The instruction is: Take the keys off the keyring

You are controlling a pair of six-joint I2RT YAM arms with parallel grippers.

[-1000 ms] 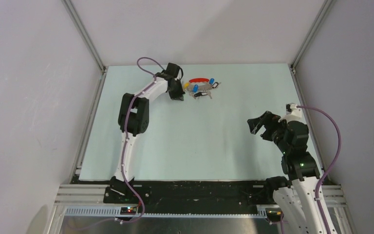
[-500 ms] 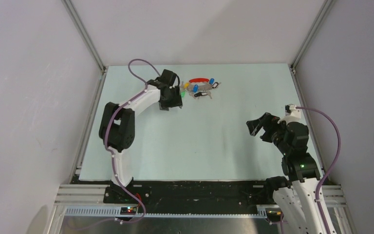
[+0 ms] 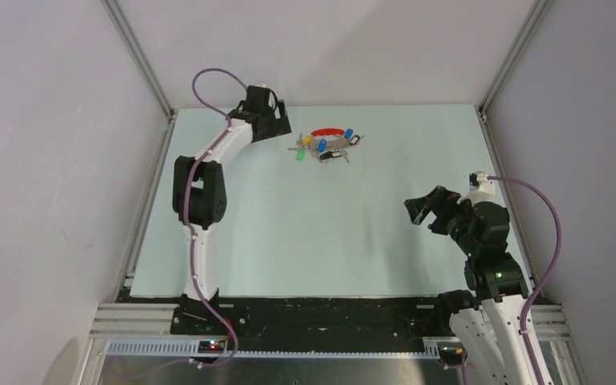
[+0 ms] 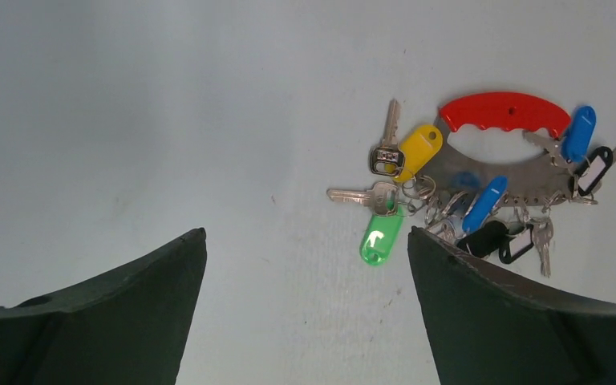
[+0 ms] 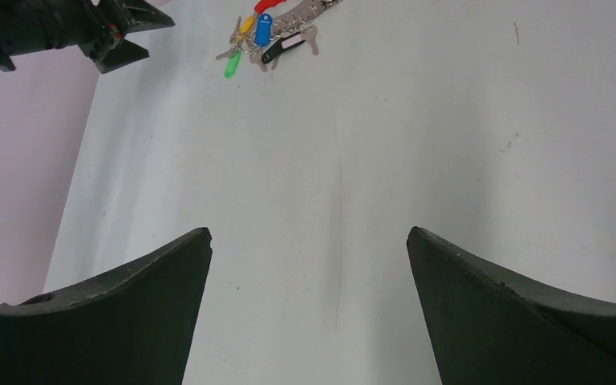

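The keyring point(image 4: 504, 112) is lying at the far end of the worktop point(image 4: 168, 120), its keys point(image 4: 483, 204) bunching beneath the red crescent. The left gripper point(image 4: 305, 234) and right gripper point(image 5: 309, 233) are hovering with jaws spread, gripping nothing. Pinching one small key is likely risking dragging the whole tangled bunch along.

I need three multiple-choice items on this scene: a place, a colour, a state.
1. Where on the table do the keys lie? A near edge B far side C right edge
2. What colour is the plastic part of the keyring? A red B white C purple
3. How is the left hand? A shut on a key B open, empty C shut, empty
1 B: they lie at the far side. 2 A: it is red. 3 B: its fingers stand apart, nothing between them.
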